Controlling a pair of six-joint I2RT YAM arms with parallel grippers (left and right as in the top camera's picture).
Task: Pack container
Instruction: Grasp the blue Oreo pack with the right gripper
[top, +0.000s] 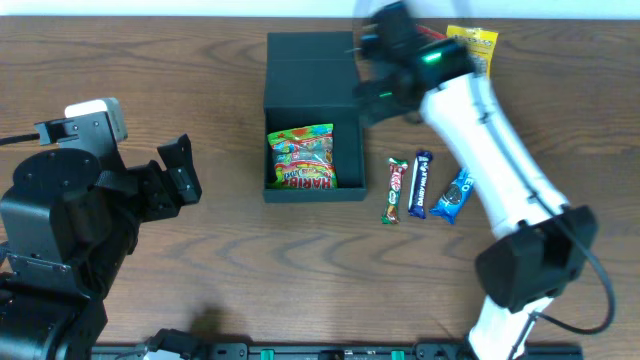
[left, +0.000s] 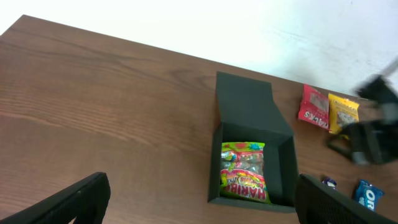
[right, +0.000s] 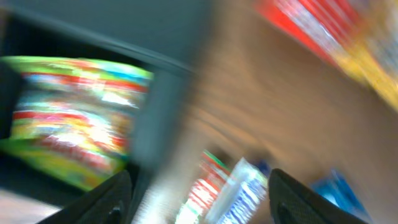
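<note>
The container (top: 350, 120) is a dark box with its flap lid (top: 308, 58) open towards the back. A green Haribo bag (top: 303, 158) lies inside it. My right gripper (top: 372, 75) is blurred, open and empty, hovering over the box's right wall. In the right wrist view its fingers (right: 199, 199) frame a red-green bar (right: 205, 186) and a blue bar (right: 242, 186), with the box wall (right: 155, 118) and Haribo bag (right: 68, 118) to the left. My left gripper (top: 185, 170) is open and empty, left of the box. In the left wrist view (left: 205, 205) it faces the box (left: 283, 162).
The red-green bar (top: 397, 190), the blue bar (top: 421, 185) and a blue Oreo packet (top: 455, 195) lie right of the box. A yellow packet (top: 473, 45) and a red packet (left: 314, 106) lie at the back right. The table's far edge is just behind them.
</note>
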